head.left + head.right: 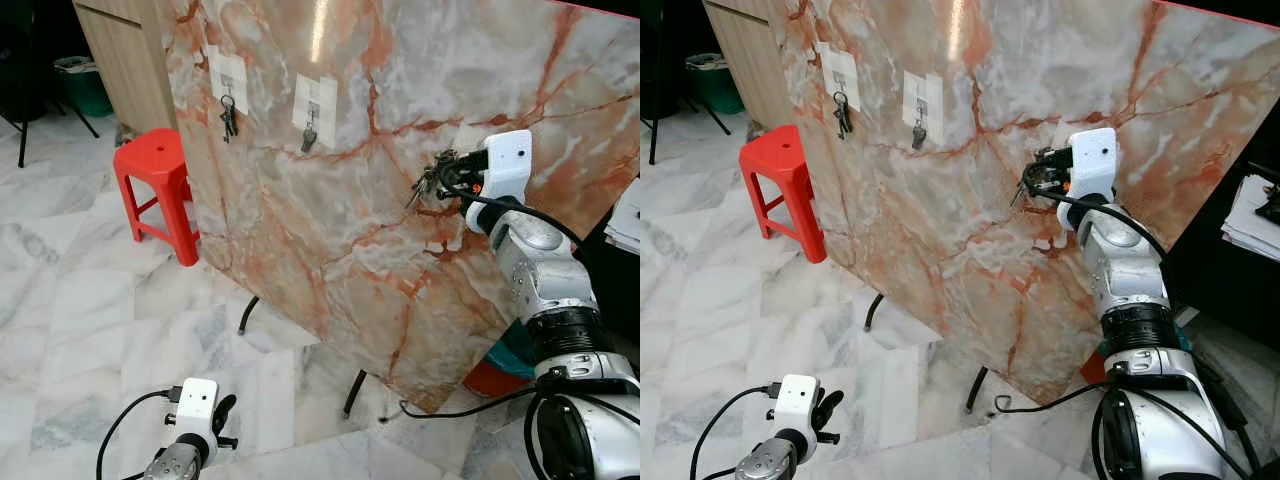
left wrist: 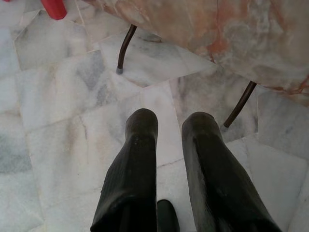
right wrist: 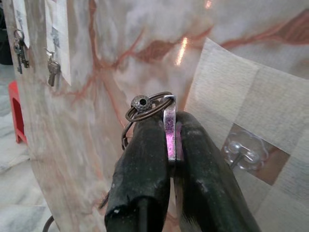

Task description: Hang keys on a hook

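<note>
Left eye view: left hand [image 1: 222, 412] hangs idle low over the floor, fingers apart, gripping nothing. On the marble panel [image 1: 330, 220], two hooks toward its upper left edge already carry keys [image 1: 228, 115] and a single key [image 1: 309, 138]. Further right, right hand [image 1: 447, 172] is clamped on a key bunch [image 1: 430, 178] held against the panel. Right wrist view: key ring [image 3: 145, 107] stands above the fingertips; clear empty hook [image 3: 240, 153] lies just beside, on a taped patch. Judgement: ring must shift sideways onto the hook; right arm nearer.

floor [image 1: 70, 300]: white marble tiles | red stool [image 1: 158, 185] | wooden cabinet [image 1: 125, 55] behind
</note>
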Motion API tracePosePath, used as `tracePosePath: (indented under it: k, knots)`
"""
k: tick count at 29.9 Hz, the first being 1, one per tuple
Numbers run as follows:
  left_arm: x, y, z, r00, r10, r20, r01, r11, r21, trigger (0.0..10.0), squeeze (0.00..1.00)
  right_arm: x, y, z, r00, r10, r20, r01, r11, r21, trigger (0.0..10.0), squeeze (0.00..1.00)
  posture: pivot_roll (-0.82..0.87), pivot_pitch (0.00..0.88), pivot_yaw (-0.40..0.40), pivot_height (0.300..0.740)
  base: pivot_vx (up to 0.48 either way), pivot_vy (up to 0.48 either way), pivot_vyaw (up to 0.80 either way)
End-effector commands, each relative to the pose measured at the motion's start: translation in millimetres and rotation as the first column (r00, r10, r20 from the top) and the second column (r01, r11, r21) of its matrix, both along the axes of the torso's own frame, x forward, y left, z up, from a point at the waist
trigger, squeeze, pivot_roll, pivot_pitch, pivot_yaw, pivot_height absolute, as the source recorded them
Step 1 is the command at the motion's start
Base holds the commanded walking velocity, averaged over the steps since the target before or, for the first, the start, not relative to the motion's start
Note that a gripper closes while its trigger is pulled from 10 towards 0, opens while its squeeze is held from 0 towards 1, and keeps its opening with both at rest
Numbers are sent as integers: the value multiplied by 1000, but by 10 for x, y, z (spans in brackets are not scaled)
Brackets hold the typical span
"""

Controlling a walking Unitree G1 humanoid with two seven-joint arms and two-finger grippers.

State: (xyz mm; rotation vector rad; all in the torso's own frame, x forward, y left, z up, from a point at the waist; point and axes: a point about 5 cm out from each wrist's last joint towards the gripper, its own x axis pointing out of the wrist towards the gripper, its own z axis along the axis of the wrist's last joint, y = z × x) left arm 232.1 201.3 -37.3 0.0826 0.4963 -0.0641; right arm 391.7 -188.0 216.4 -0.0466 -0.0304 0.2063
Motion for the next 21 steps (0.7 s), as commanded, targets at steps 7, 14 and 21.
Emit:
tracePosePath:
  k: [7,14,21]
  knots:
    - [-24,1,-13,1000,-3,-3,3,1000,3,10000,0,-58,-208,29,996,-85,17,85,996,19,10000,0,55,49,-66,740,0,0,0]
    - [-24,3,-13,1000,-5,-3,5,1000,4,10000,0,-87,-292,-48,991,-128,-22,129,991,26,10000,0,53,50,-64,740,0,0,0]
    - [-22,3,-11,1000,-5,-2,5,1000,5,10000,0,-89,-328,-9,988,-151,-2,151,987,45,10000,0,55,51,-65,740,0,0,0]
